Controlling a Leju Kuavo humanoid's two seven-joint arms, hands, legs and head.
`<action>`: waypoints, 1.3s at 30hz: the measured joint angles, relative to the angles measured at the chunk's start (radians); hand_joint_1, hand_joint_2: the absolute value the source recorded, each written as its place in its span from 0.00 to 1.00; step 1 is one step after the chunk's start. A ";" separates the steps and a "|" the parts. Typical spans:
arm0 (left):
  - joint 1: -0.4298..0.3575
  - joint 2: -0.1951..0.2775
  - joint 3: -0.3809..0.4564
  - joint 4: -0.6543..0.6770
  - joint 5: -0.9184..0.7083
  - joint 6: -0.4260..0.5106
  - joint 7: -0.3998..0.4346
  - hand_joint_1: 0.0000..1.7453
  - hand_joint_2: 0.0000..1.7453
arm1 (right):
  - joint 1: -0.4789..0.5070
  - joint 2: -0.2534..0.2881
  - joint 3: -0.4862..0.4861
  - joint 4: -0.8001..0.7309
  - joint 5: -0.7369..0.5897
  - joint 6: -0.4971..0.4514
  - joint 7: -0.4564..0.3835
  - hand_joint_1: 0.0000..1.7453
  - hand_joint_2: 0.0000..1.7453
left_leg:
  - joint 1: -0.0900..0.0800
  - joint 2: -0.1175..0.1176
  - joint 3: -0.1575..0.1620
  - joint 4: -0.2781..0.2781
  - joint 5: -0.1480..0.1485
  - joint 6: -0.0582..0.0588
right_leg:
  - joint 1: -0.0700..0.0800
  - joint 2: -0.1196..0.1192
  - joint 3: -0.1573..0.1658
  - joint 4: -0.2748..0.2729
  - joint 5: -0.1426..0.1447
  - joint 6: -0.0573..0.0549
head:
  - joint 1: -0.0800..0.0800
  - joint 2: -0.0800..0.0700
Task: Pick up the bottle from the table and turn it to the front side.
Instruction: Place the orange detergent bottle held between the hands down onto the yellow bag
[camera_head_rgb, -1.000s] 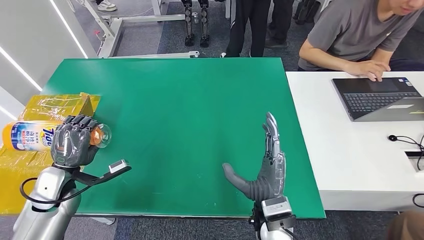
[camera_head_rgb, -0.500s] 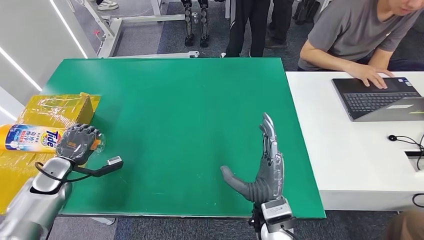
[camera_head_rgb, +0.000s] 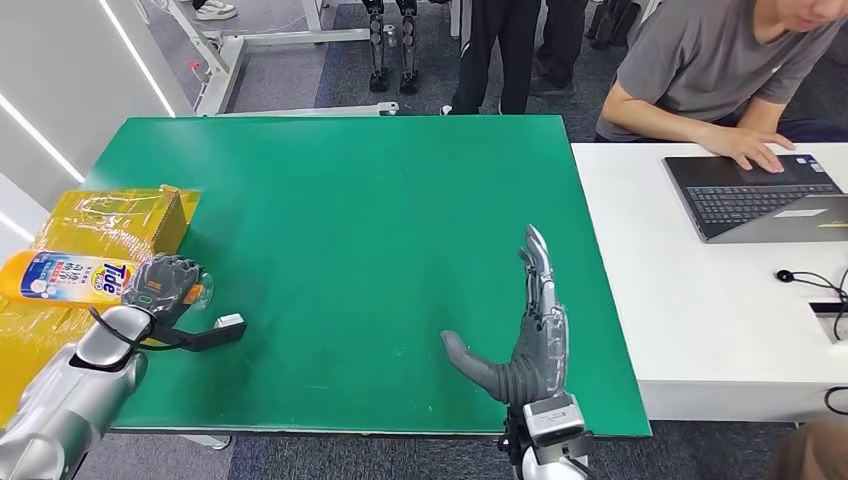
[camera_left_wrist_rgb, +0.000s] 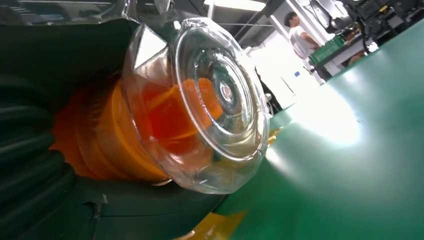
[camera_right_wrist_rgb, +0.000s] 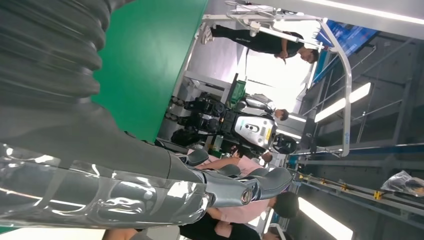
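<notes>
Head view: green table (camera_head_rgb: 370, 220), white desk (camera_head_rgb: 690, 300) adjoining

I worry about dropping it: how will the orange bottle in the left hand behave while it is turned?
The bottle looks round, so it may roll if released. The left hand grips near its glossy clear cap, which is probably slippery.

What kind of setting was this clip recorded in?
Probably a robotics lab or test workshop: a green-covered table as work surface, a person at a laptop on the adjoining white desk, and another humanoid robot standing in the right wrist view.
</notes>
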 joint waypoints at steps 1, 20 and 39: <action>0.000 -0.003 -0.001 0.005 0.001 0.000 -0.005 1.00 1.00 | 0.000 0.000 0.000 -0.001 0.000 0.002 0.002 0.00 1.00 | 0.000 0.000 0.000 0.000 0.000 0.000 | 0.000 0.000 0.000 0.000 0.000 0.000 | 0.000 0.000; 0.001 -0.044 -0.021 0.033 0.014 -0.006 -0.057 0.87 1.00 | -0.027 0.000 -0.006 -0.002 -0.010 0.013 0.018 0.00 1.00 | 0.000 0.000 0.000 0.000 0.000 0.000 | 0.000 0.000 0.000 0.000 0.000 0.000 | 0.000 0.000; -0.007 -0.079 -0.070 0.046 0.010 -0.013 0.016 0.00 1.00 | -0.049 0.000 -0.005 0.027 -0.030 0.004 0.015 0.00 1.00 | 0.000 0.000 0.003 0.000 0.001 -0.001 | 0.000 -0.001 0.003 0.001 0.001 -0.001 | 0.000 0.000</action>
